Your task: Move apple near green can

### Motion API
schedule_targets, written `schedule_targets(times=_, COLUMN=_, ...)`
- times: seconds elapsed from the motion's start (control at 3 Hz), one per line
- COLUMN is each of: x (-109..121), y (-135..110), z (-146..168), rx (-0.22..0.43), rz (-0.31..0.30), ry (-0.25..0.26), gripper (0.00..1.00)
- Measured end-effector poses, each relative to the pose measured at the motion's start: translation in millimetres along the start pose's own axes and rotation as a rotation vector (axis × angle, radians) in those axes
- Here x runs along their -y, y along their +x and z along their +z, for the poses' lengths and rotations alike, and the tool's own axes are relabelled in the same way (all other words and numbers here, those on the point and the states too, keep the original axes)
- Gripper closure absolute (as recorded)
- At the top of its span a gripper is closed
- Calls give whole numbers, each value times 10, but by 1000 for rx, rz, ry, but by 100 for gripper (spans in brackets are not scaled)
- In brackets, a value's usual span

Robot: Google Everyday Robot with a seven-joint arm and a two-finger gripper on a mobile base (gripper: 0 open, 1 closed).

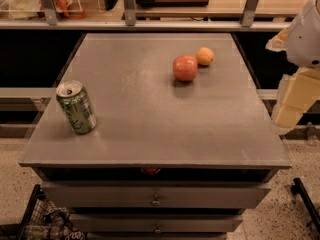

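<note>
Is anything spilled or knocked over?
No, nothing stands out. The green can stands upright at front left, the apple sits by a small orange fruit, and the gripper hangs past the table's right edge.

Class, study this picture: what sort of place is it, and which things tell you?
Probably an office break area or robot test space: a grey counter over drawers, a wire basket of packets below, the green can and apple on top. The end effector hangs beside the counter's right edge.
</note>
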State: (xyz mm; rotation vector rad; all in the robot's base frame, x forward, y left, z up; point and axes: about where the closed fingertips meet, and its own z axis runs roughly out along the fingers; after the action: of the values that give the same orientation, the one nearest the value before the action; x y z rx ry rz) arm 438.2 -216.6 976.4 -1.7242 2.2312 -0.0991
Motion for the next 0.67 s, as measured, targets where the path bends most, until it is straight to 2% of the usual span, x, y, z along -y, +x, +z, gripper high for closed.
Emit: schedule_targets(times=0.67, x=64, y=-60, z=38, rx=15, rz=-21, ry=-2, gripper=0)
